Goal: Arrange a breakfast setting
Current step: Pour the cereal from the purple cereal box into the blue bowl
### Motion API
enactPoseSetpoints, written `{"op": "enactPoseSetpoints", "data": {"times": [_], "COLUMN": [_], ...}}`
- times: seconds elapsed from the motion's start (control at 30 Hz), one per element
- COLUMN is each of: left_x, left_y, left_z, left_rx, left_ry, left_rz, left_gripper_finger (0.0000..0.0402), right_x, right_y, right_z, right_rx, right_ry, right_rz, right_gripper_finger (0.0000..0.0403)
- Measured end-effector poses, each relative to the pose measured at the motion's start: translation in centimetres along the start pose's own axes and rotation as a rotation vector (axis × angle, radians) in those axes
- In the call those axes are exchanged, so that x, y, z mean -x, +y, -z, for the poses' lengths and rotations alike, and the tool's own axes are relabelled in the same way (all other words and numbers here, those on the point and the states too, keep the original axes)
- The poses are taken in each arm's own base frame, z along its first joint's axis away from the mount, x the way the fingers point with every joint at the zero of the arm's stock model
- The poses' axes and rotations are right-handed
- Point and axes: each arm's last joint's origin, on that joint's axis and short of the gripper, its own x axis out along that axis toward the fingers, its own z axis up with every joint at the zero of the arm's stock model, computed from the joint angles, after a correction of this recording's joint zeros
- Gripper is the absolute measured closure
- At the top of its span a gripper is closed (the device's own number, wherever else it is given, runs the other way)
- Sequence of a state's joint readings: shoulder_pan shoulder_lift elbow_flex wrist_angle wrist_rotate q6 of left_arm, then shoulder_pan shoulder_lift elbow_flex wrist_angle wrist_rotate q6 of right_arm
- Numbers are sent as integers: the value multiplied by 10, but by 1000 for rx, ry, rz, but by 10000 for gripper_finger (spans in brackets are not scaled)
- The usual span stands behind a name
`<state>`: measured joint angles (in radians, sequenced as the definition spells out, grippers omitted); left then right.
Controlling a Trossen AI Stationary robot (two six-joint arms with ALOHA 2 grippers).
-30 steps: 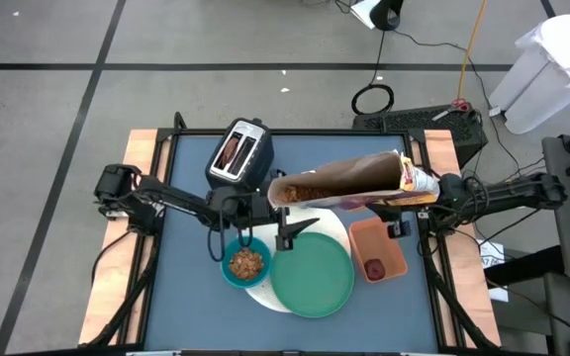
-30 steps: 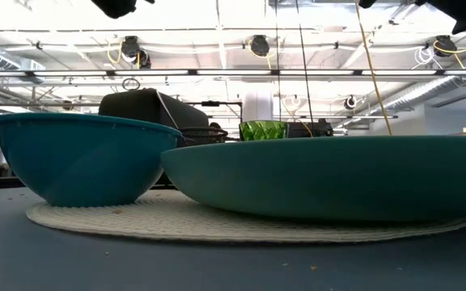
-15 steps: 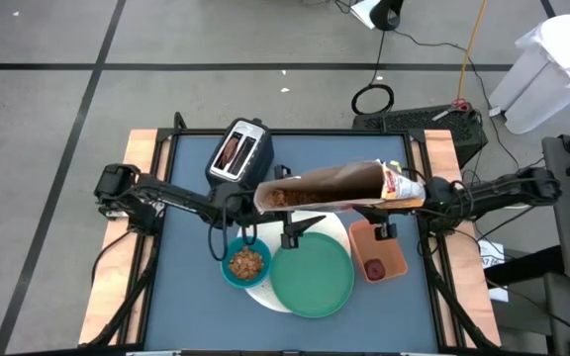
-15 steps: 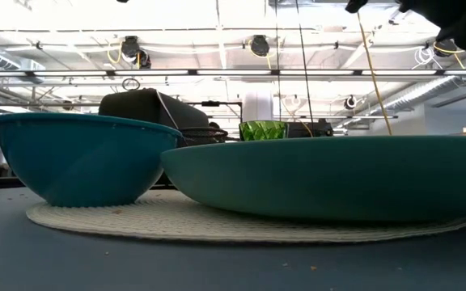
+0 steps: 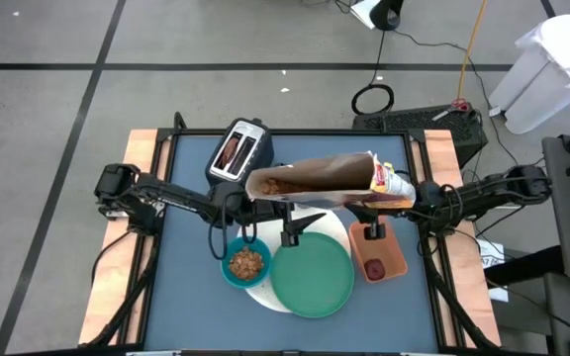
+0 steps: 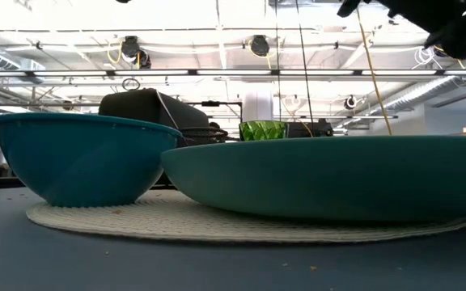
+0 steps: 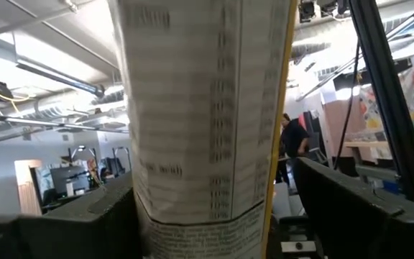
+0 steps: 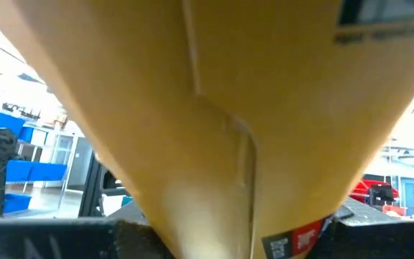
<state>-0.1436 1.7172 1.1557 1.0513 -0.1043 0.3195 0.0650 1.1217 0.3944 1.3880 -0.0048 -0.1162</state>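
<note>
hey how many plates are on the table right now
1: the large green plate sits at the table's near middle, and a white round mat lies mostly hidden under it and the teal bowl. The cereal box overhead may hide more.

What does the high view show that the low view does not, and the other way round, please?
Only the high view shows the open brown cereal box held level above the table, the cereal inside the small teal bowl and the orange rectangular tray. Only the low view shows the yellow-green cup behind the dishes. Both show the silver-black toaster, the teal bowl, the large green plate and the white round mat.
</note>
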Motion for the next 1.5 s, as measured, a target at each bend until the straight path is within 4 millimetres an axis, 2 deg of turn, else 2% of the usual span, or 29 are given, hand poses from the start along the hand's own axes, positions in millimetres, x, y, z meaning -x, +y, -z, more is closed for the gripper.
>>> {"op": "enactPoseSetpoints", "data": {"times": [0.23, 0.53, 0.63, 0.9, 1.03, 1.5], "left_x": [0, 0, 0, 0, 0, 0], "left_y": [0, 0, 0, 0, 0, 0], "left_z": [0, 0, 0, 0, 0, 0], "left_rx": [6, 3, 2, -1, -1, 1], "left_ry": [1, 6, 6, 6, 5, 3], "left_rz": [2, 3, 1, -1, 1, -1], "left_gripper_finger": [82, 85, 107, 203, 238, 252], "right_x": [-23, -32, -32, -32, -32, -32], "right_y": [1, 2, 2, 2, 2, 2], "right_z": [5, 10, 10, 10, 10, 10], "right_rx": [-2, 0, 0, -1, -4, 1], "right_ry": [1, 6, 7, 9, 9, 12], "right_rz": [-24, -27, -27, -30, -31, -26], "right_gripper_finger": [236, 236, 236, 236, 235, 203]}}
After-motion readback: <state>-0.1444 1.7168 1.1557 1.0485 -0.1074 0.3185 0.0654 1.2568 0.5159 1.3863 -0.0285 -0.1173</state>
